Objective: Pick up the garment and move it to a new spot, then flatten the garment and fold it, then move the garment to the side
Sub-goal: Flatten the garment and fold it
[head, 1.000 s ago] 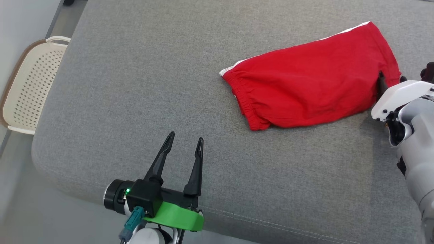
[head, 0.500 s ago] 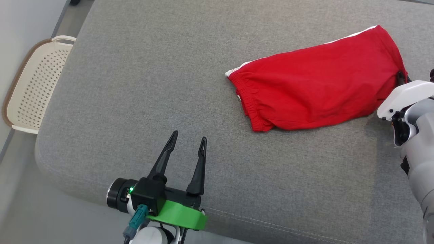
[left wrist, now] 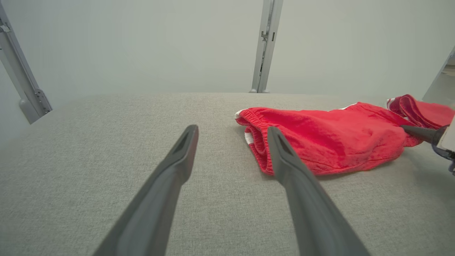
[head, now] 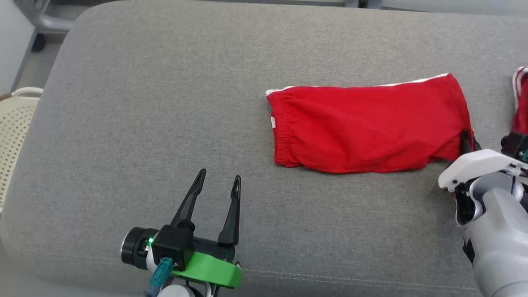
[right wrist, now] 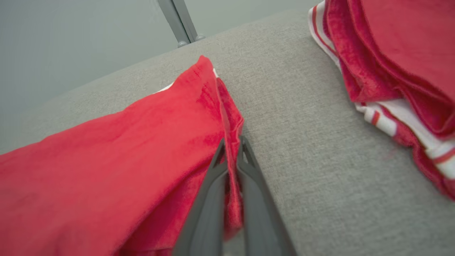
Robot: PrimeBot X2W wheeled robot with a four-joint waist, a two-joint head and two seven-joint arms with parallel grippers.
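Red cloth garment (head: 367,128) with a white edge stripe and an elastic waistband is lying flat-ish toward the right side of the wide grey fabric cushion (head: 165,103), waistband end pointing left. It looks doubled over already, but my guess is we're still folding it, though I can't totally rule out an earlier carry. The right gripper (head: 466,142) is clamped on the garment's right-hand edge. The right wrist view shows it nicely, both fingers pinched tight with a fold of red cloth between them. The left gripper (head: 218,175) is spread wide with nothing in it, hanging over the front of the cushion well apart from the garment. There's a second red-and-white striped cloth (head: 520,103) bunched at the far right, near the pinched edge but not touching it, and a cream perforated plastic basket (head: 12,123) off the cushion's left end. Next move imo: lift the held right-hand edge and fold it left over the rest of the garment, since only one edge is held and the rest lies on the fabric. It also moves away from that other cloth so the two don't tangle.
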